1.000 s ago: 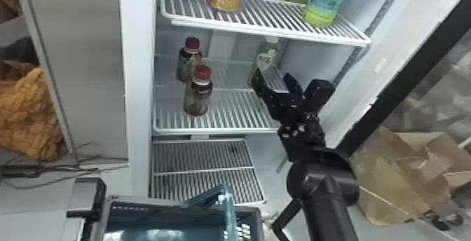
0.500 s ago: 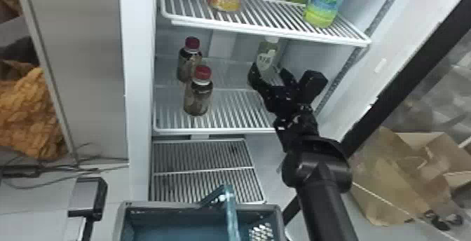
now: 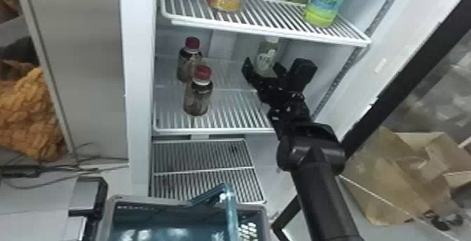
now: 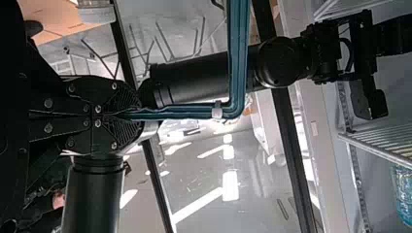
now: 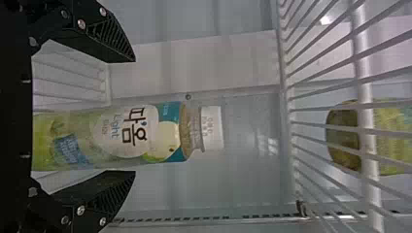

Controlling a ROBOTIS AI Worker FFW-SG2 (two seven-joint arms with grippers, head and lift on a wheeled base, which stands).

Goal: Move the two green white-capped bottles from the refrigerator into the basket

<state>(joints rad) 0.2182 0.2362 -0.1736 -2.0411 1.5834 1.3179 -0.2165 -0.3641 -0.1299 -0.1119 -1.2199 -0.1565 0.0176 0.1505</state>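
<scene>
While the left gripper [image 4: 132, 115] is clamped on the handle [image 3: 232, 219] of the blue-grey basket [image 3: 140, 199], the right gripper [image 3: 262, 63] is in the refrigerator, its two fingers spread apart. Between them is a green white-capped bottle [image 3: 268, 53] — upright on the shelf [image 3: 224, 130] below the topmost one I can see. Two red-capped bottles [image 3: 198, 96] stand near each other on that same shelf — well apart from the green one.

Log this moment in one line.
right gripper: jaws open at green bottle | left gripper: jaws shut on basket handle | bottle: upright in refrigerator
</scene>
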